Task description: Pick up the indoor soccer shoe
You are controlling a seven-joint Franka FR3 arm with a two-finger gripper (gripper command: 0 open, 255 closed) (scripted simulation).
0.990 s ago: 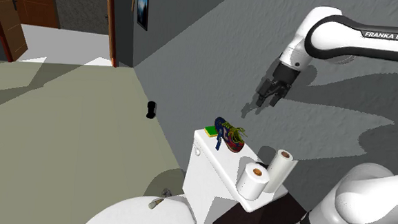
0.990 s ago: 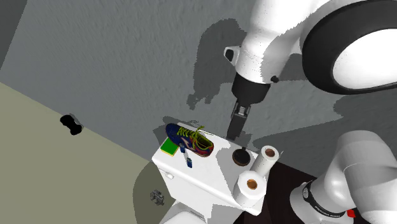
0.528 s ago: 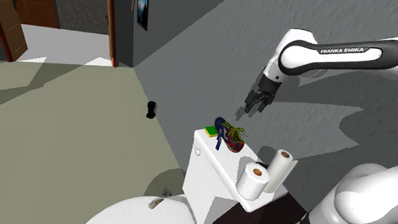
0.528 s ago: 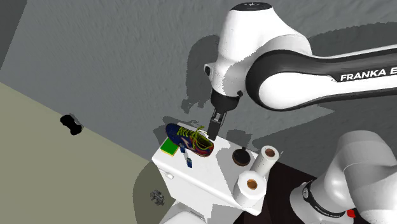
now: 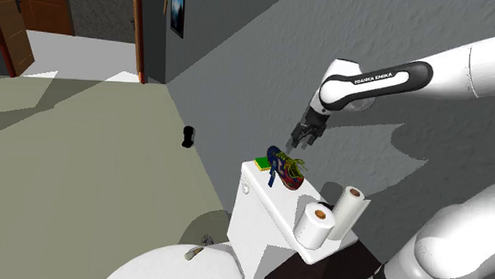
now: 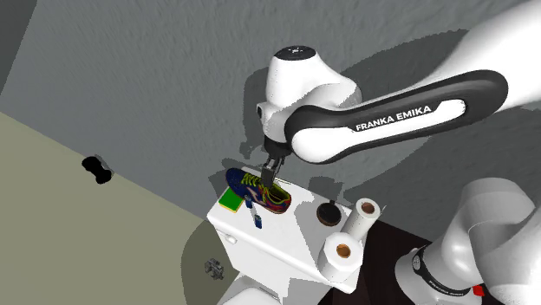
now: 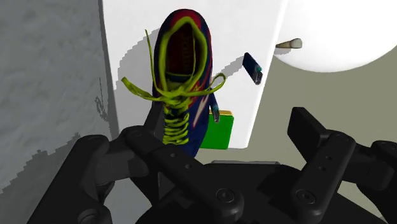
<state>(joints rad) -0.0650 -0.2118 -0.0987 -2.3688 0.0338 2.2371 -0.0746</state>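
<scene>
The indoor soccer shoe (image 5: 286, 171) is dark blue and red with yellow-green laces. It lies on the white toilet tank lid (image 5: 264, 211), close to the grey wall. My gripper (image 5: 295, 146) hangs open just above the shoe's far end, not touching it. In the second exterior view the gripper (image 6: 267, 176) hovers over the laces of the shoe (image 6: 258, 191). Through the wrist view the shoe (image 7: 181, 76) lies straight ahead of the gripper (image 7: 219, 127), its toe nearest the spread fingers.
A green pad (image 6: 230, 202) and a small blue object (image 6: 257, 219) lie beside the shoe. Two toilet rolls (image 5: 318, 223) (image 5: 349, 203) and a black knob (image 6: 329, 214) stand at the lid's near end. The toilet bowl (image 5: 171, 268) is below. A black object (image 5: 187, 137) sits on the floor.
The arm has swung down and towards the shoulder view's left, bringing the gripper from well above the toilet rolls' side to just over the shoe. The shoe has not moved.
</scene>
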